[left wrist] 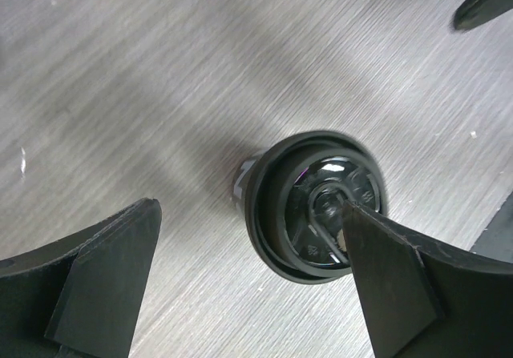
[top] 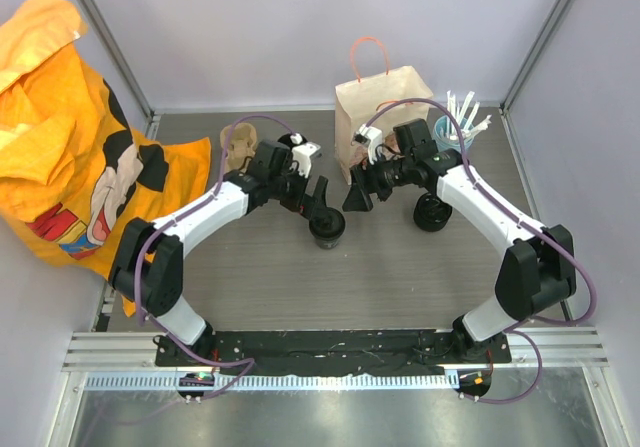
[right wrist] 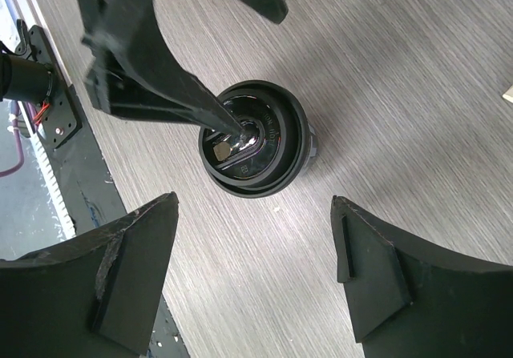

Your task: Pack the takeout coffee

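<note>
So the takeout coffee [top: 327, 229] is standing upright on its own, roughly mid-table [top: 250, 287], lid on. The left gripper [top: 322, 210] hangs right above it with its jaws spread wide and nothing held. One fingertip [right wrist: 184, 106] sits over the middle of the lid, though I can't tell if it's actually touching. The right gripper [top: 358, 195] is just beside it on the right, also gaping wide and empty. Further right, another small black cup [top: 432, 212] sits under the right arm. By the far edge there's a paper bag [top: 385, 117], a light-blue cup of straws [top: 455, 132] and a brown pulp carrier [top: 238, 145].
</note>
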